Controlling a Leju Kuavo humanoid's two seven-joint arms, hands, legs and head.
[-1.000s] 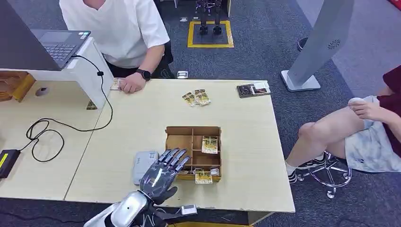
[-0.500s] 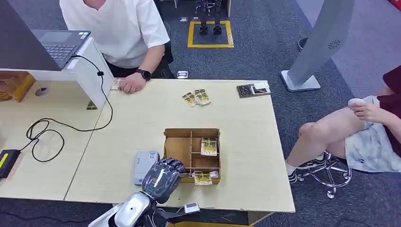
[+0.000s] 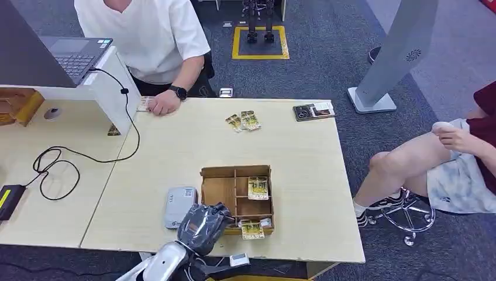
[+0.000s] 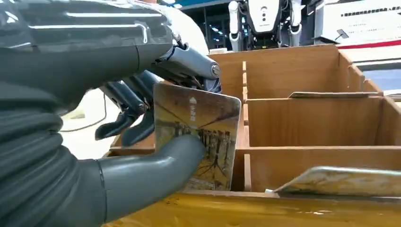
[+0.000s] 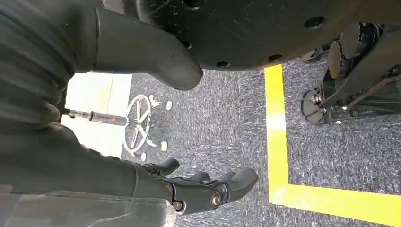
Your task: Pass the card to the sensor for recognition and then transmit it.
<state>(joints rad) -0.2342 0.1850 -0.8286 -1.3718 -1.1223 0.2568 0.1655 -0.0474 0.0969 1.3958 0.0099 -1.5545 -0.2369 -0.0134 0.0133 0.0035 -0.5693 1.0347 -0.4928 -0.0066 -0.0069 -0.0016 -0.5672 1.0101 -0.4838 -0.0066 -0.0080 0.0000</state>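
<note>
- On the table [image 3: 304, 152], from left to right: a cable [image 3: 58, 158], the grey sensor [image 3: 178, 206], then the wooden divided box [image 3: 237, 196] with cards in it.
- My left hand [image 3: 203, 225] is curled at the box's near left corner, just beside the sensor.
- It pinches one card [image 4: 196, 135] between thumb and fingers [image 4: 127, 120], upright.
- My right hand [image 5: 208, 191] hangs over the floor, holding nothing, fingers loosely apart.

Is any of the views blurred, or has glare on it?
Left wrist view: the picture card held by the left robot hand is fairly sharp, and the background is bright. Head view: sharp, evenly lit. Right wrist view: the right robot hand is sharp.
</note>
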